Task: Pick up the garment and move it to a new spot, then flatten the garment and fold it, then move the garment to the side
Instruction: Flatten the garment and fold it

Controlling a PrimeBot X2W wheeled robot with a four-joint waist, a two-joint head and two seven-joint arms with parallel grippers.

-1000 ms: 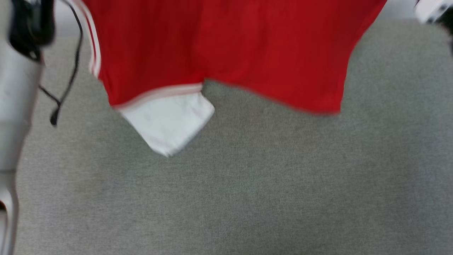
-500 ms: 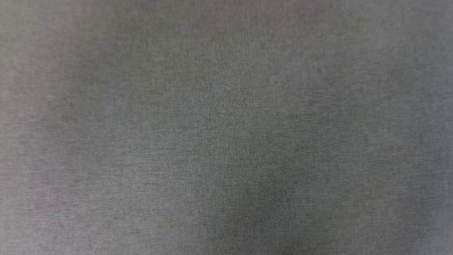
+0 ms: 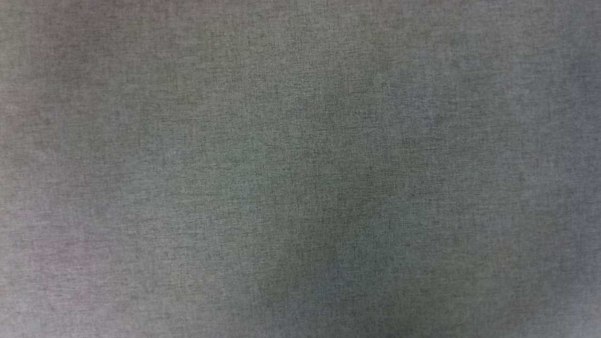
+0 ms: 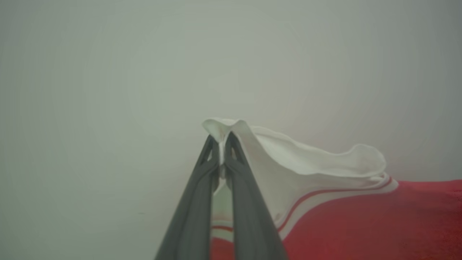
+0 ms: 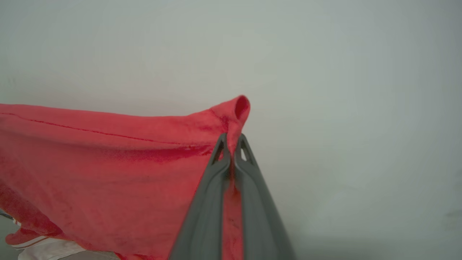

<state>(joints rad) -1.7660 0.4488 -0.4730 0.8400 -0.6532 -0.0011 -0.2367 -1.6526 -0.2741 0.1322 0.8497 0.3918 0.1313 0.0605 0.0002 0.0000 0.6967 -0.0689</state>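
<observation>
The garment (image 4: 361,220) is a red shirt with a white sleeve and red-and-white trim, held up in the air between both arms. In the left wrist view my left gripper (image 4: 221,139) is shut on the white sleeve's edge, which sticks out past the fingertips. In the right wrist view the garment (image 5: 108,162) hangs to the left as a red sheet, and my right gripper (image 5: 232,139) is shut on a bunched red corner. Its white sleeve shows at that view's lower left.
The head view looks straight down on a grey fabric-covered surface (image 3: 300,169). Behind the garment in both wrist views is a plain pale wall (image 4: 144,72).
The head view has shifted: a second ago it showed the hanging red garment and the arms' edges, now only the grey surface. Both grips are unchanged.
</observation>
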